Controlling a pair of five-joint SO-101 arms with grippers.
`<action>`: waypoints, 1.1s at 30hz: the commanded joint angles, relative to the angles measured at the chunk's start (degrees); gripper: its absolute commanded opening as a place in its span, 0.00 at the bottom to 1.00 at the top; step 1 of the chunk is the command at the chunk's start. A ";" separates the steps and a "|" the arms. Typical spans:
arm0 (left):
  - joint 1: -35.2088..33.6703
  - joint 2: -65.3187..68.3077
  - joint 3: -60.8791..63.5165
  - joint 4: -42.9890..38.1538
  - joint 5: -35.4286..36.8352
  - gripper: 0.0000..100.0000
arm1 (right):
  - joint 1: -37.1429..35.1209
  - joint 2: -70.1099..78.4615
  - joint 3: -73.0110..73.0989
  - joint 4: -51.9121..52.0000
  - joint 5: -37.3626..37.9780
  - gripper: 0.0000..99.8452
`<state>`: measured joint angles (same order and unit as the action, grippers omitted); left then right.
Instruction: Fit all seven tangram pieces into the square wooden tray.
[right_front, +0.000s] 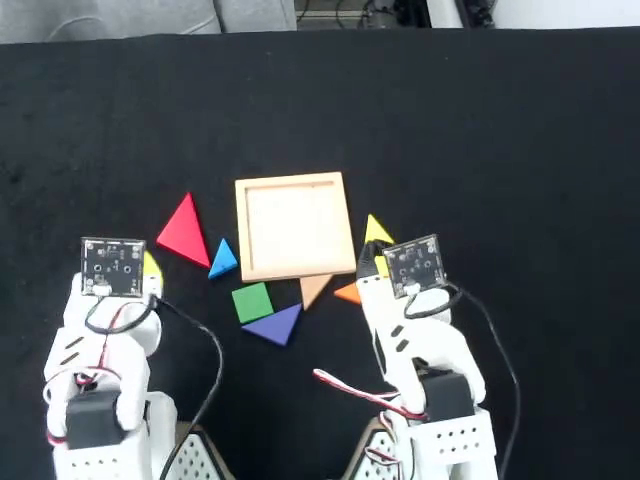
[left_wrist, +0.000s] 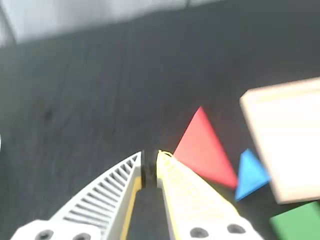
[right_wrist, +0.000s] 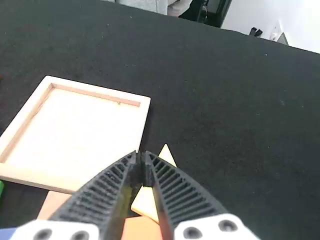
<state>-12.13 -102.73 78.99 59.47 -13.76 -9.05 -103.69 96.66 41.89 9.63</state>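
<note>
well, the right gripper (right_wrist: 140, 164) hangs clenched, empty, over the yellow triangle (right_wrist: 167, 156) — dropping so would likely shove it into the wooden tray (right_wrist: 100, 92), not grip it.

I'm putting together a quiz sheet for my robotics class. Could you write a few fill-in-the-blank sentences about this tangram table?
1. The square wooden tray is ____, with every piece lying outside it.
2. The green piece has the shape of a ____.
3. The small triangle between the red triangle and the tray is coloured ____.
4. The triangle beneath the right hand is coloured ____.
Missing words: empty; square; blue; yellow.
</note>
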 joint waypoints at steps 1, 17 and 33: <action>3.91 8.09 -12.18 0.70 0.97 0.07 | 0.88 -4.09 -0.13 0.53 1.05 0.01; 4.09 84.84 -55.34 11.87 22.77 0.15 | 0.79 -4.09 -0.13 0.53 1.14 0.01; 0.57 114.46 -73.89 13.36 24.35 0.33 | 0.70 -4.09 -0.13 1.58 1.14 0.01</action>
<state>-8.97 8.84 9.36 76.00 10.51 -9.05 -103.69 96.66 43.30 10.07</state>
